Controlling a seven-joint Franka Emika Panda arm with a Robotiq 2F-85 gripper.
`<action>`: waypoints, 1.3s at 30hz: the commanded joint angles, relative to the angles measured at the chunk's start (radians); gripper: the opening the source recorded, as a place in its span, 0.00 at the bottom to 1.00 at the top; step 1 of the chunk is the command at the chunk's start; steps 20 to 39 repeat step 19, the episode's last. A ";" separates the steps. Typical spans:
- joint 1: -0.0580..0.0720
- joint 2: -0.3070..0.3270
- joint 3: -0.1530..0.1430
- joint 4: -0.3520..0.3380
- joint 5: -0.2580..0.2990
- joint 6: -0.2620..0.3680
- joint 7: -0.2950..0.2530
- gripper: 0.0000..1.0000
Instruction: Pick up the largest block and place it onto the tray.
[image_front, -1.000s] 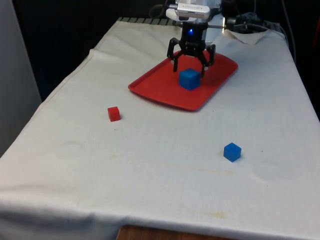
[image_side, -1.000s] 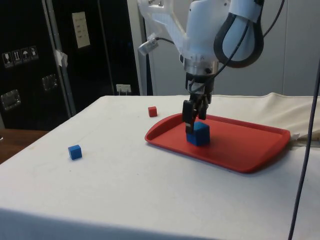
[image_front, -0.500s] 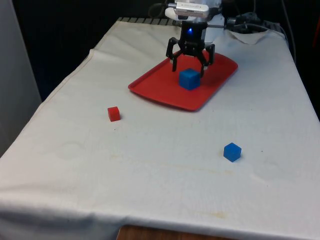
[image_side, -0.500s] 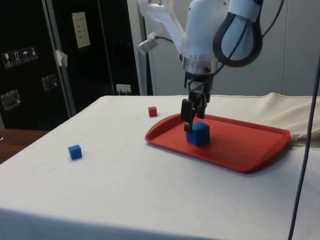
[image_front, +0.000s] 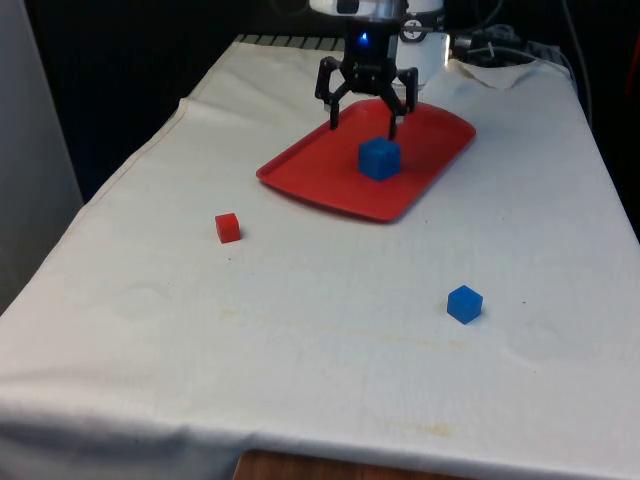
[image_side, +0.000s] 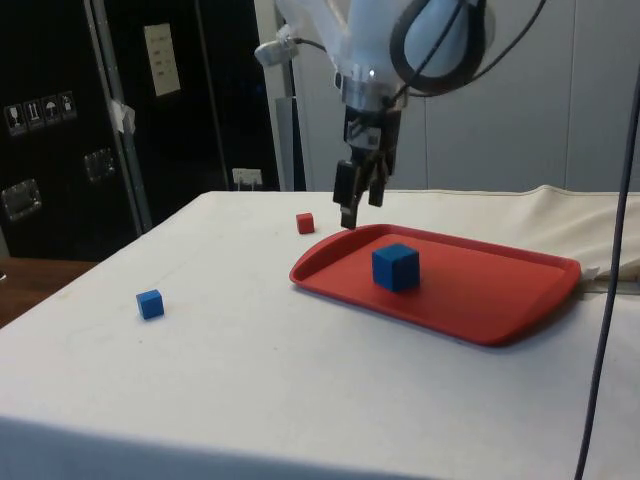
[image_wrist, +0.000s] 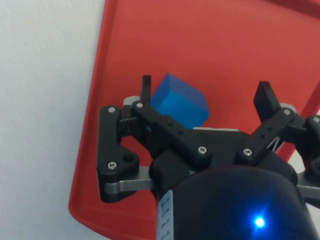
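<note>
Your hand (image_front: 361, 116) hangs wide open and empty above the big blue block (image_front: 379, 158), which looks light, rigid, best gripped by opposite flat faces.

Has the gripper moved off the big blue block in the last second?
Yes. The gripper has risen, open, above the large blue block, which sits alone on the red tray.

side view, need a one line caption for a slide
Open gripper above the red tray, large blue block on it.
</note>
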 joint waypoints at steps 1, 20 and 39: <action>-0.001 -0.004 -0.002 0.009 0.000 -0.011 -0.003 1.00; -0.003 0.001 -0.013 0.183 0.000 -0.183 -0.025 1.00; -0.003 0.001 -0.013 0.183 0.000 -0.183 -0.025 1.00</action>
